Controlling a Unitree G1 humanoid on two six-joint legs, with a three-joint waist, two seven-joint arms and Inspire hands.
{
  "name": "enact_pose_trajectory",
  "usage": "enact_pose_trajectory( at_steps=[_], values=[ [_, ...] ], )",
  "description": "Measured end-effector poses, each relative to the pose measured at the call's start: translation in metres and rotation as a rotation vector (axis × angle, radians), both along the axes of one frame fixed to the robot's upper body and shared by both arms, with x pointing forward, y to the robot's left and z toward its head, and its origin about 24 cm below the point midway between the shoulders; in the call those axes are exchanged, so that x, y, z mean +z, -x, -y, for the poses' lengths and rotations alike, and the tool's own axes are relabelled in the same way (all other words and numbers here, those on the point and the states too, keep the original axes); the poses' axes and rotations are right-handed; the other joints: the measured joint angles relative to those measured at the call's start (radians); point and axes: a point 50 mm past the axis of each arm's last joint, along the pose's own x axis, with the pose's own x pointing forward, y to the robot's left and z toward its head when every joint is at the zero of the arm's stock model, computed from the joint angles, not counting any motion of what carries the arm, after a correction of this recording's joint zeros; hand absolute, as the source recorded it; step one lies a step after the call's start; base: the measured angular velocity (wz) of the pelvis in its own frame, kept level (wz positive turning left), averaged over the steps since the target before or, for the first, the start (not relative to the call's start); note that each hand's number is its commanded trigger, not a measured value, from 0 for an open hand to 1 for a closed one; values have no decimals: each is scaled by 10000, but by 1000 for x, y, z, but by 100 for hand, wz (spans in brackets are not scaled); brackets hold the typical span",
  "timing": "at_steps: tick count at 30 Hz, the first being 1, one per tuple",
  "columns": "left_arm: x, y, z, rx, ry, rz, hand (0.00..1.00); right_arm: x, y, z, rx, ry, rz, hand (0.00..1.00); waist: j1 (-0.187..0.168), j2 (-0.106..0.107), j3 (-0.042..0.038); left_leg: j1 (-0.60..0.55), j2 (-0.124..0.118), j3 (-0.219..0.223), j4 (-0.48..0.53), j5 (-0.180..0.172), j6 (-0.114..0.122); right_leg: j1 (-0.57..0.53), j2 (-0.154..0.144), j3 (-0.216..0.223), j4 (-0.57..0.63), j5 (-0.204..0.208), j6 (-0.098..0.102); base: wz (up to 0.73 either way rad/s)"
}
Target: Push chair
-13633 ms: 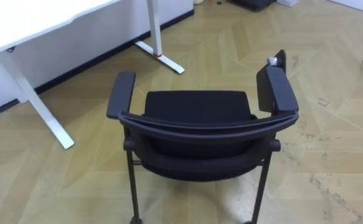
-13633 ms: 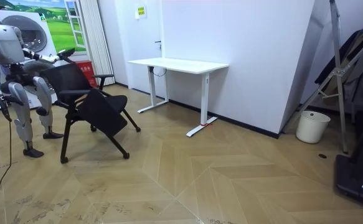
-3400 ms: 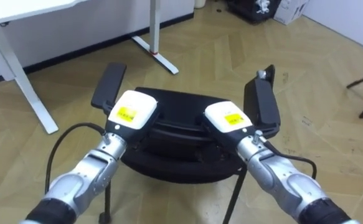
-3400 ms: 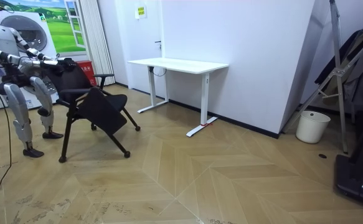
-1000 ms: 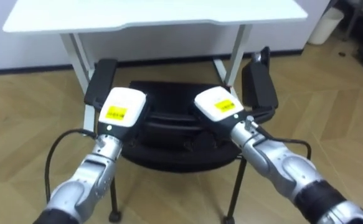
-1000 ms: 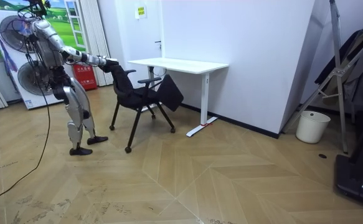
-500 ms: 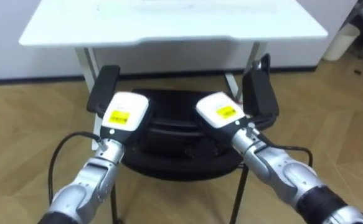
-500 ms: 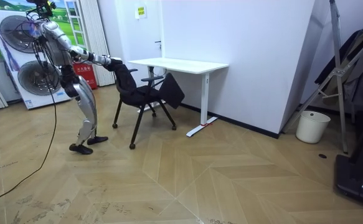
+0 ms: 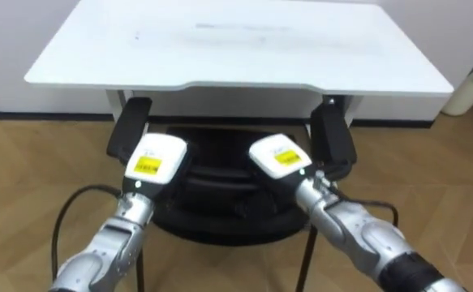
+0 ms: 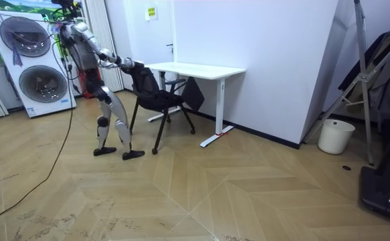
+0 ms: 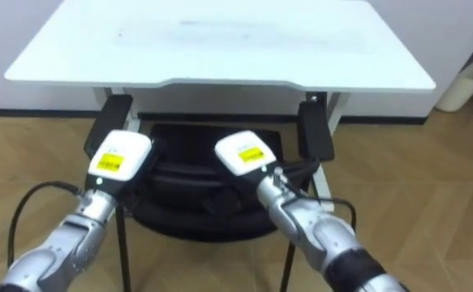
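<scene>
The black chair (image 9: pixel 220 158) stands in front of me, its armrests (image 9: pixel 332 138) reaching just under the front edge of the white desk (image 9: pixel 244 45). My left hand (image 9: pixel 153 158) and right hand (image 9: pixel 275 156) lie side by side on the top of the backrest, backs up, fingers curled over its far side out of sight. In the room view I stand upright behind the chair (image 10: pixel 156 94), both arms stretched to its backrest, at the room view's left end of the desk (image 10: pixel 195 69).
The desk's white legs (image 9: pixel 116 104) stand just outside the armrests. A white bin (image 10: pixel 335 136) sits by the wall at the room view's right. Stacked washing machines (image 10: pixel 37 77) stand behind me. Open wooden floor lies to either side.
The chair has rolled forward and its armrests now meet the desk's edge. I have stepped after it towards the desk. Both hands stay on the backrest.
</scene>
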Motion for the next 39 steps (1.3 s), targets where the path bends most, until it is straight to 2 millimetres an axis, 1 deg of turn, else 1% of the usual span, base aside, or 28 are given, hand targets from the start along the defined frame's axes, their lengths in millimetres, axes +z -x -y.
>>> enact_pose_trajectory(
  at_steps=[1, 2, 3, 4, 5, 6, 7, 8, 9, 10, 11, 14, 16, 17, 18, 19, 20, 21, 22, 26, 27, 28, 29, 30, 31, 32, 34, 39],
  values=[
    [1, 0, 0, -11, 5, 41, 100, 1, -1, 0, -6, 12, 3, 100, 35, 71, 20, 197, 291, 191, 20, -111, -161, 96, 224, -17, 237, -302, -122, 19],
    [1, -1, -1, -18, 1, 66, 100, 2, -1, -1, -5, 11, -3, 100, 49, 71, 29, 254, 438, 382, 90, -164, -256, 129, 314, -29, 375, -483, -166, 20],
    [3, -3, -1, -58, -1, 134, 100, 3, -2, 0, -51, -31, 7, 100, 55, 100, 21, 179, 608, 663, 673, -261, -389, 165, 390, 9, 691, -833, -256, 26],
    [5, -5, -1, -102, -82, 177, 100, 4, -3, -2, -128, -60, 5, 100, 67, -35, 95, -131, 724, 1093, 1787, -249, -404, 257, 444, 107, 945, -1129, -342, 23],
    [5, -5, -1, -106, -102, 173, 100, 4, -3, -2, -139, -65, -21, 100, 99, -70, 113, -347, 793, 1209, 2464, -199, -433, 322, 467, 108, 1063, -1265, -379, 5],
    [5, -4, -2, -118, -97, 159, 100, 3, -2, -3, -110, -43, -52, 100, 189, -63, 139, -804, 1010, 1294, 3921, 9, -572, 539, 596, 111, 1213, -1448, -473, -5],
    [3, -2, -2, -103, -91, 77, 100, 1, -1, -2, -79, -55, -120, 100, 190, -18, 206, -1273, 1258, 1321, 5206, 456, -611, 845, 733, 62, 1297, -1639, -633, 0],
    [2, -1, -2, -102, -79, 40, 100, 0, 0, -2, -76, -63, -160, 100, 183, -1, 232, -1444, 1365, 1347, 5698, 743, -617, 1015, 773, 35, 1305, -1743, -676, 9],
    [-1, 1, -2, -126, -66, -49, 100, -3, 3, -1, -83, -83, -246, 100, 164, -28, 240, -1644, 1444, 1387, 6334, 1331, -559, 1283, 794, 32, 1313, -1941, -719, 13],
    [-2, 3, -1, -131, -30, -85, 100, -3, 4, 0, -59, -94, -259, 100, 124, -46, 242, -1777, 1496, 1395, 6649, 1657, -521, 1495, 790, 21, 1256, -2073, -750, 14],
    [-2, 3, -1, -137, -15, -81, 100, -4, 5, 0, -46, -104, -236, 100, 105, -56, 243, -1887, 1547, 1395, 6697, 1607, -518, 1534, 770, 6, 1237, -2129, -759, 11],
    [-2, 3, 2, -140, 93, 22, 100, -4, 5, 4, -87, -153, -56, 100, -5, -116, 281, -2616, 1428, 1418, 5879, 1076, -436, 1792, 621, -95, 1054, -2237, -768, 2],
    [-3, 4, 2, -162, 90, 35, 100, -5, 9, 5, -7, -238, -65, 100, -180, -247, 353, -3098, 1115, 1384, 3869, 1038, -517, 2102, 417, -162, 749, -2344, -632, 16],
    [-3, 4, 3, -180, 100, 28, 100, -6, 10, 6, -21, -253, -43, 100, -225, -283, 332, -3218, 1019, 1390, 3286, 1065, -550, 2127, 382, -147, 695, -2372, -590, 11],
    [-2, 5, 4, -261, 96, 65, 100, -6, 12, 8, -18, -256, 34, 100, -245, -333, 309, -3330, 865, 1437, 1914, 1278, -579, 2098, 295, -127, 658, -2447, -528, -23],
    [-1, 7, 5, -315, 95, 88, 100, -7, 16, 9, -57, -334, 83, 100, -204, -310, 240, -3288, 746, 1382, 677, 1942, -524, 2105, 233, 28, 668, -2510, -464, -40],
    [-2, 8, 5, -329, 78, 68, 100, -8, 18, 9, -73, -368, 70, 100, -139, -366, 177, -3209, 643, 1345, 257, 2319, -489, 2101, 188, 203, 676, -2541, -402, -57],
    [-3, 10, 4, -352, 45, 40, 100, -10, 20, 9, -78, -389, 60, 100, -78, -377, 80, -2861, 412, 1281, -452, 2970, -477, 2123, 115, 459, 658, -2573, -262, -47],
    [-2, 10, 4, -332, 31, 63, 100, -10, 20, 8, -70, -414, 94, 100, -76, -486, 81, -2523, 179, 1346, -950, 3181, -371, 2146, -3, 652, 599, -2555, -121, -34],
    [2, 8, 3, -315, 41, 127, 100, -6, 19, 7, -39, -320, 314, 100, -179, -503, 62, -2181, -105, 1411, -1217, 3429, -127, 2390, -181, 890, 130, -2430, 104, -30],
    [3, 8, 3, -335, 37, 123, 100, -6, 20, 8, -51, -368, 340, 88, -347, -530, 59, -2153, -213, 1441, -1222, 3371, -39, 2469, -303, 846, 40, -2458, 186, 7],
    [2, 11, 3, -353, 59, 42, 100, -6, 23, 8, -48, -426, 325, 48, -382, -524, 62, -2070, -320, 1481, -1221, 3310, 63, 2547, -412, 901, 15, -2504, 279, 0],
    [1, 14, 3, -375, 90, 19, 100, -6, 25, 8, -31, -445, 337, 1, -381, -519, 60, -2024, -361, 1533, -1215, 3270, 108, 2584, -465, 929, 27, -2530, 323, -16],
    [0, 17, 4, -380, 152, -20, 69, -7, 27, 10, 17, -422, 311, 0, -364, -511, 70, -1923, -436, 1688, -1199, 3161, 184, 2580, -570, 1073, 158, -2609, 413, -23],
    [-2, 19, 5, -363, 214, -80, 6, -7, 28, 12, 14, -402, 290, 0, -238, -459, 114, -1831, -536, 1729, -1181, 3074, 289, 2553, -691, 1187, 352, -2721, 499, -26],
    [-2, 19, 5, -357, 204, -114, 0, -8, 28, 14, -31, -407, 269, 0, -230, -445, 140, -1781, -550, 1808, -1179, 3039, 342, 2542, -736, 1249, 450, -2767, 542, -34],
    [-3, 19, 7, -370, 278, -191, 0, -8, 27, 18, -385, -654, 150, 0, -150, -417, 167, -1715, -584, 2072, -1128, 2990, 419, 2381, -844, 1513, 720, -2907, 686, -31],
    [-2, 18, 10, -155, 906, -313, 0, -9, 24, 23, -1101, -1303, -168, 0, 35, -318, 193, -1735, -490, 2424, -899, 2917, 478, 2368, -731, 1831, 588, -2786, 909, -21]
  ],
)
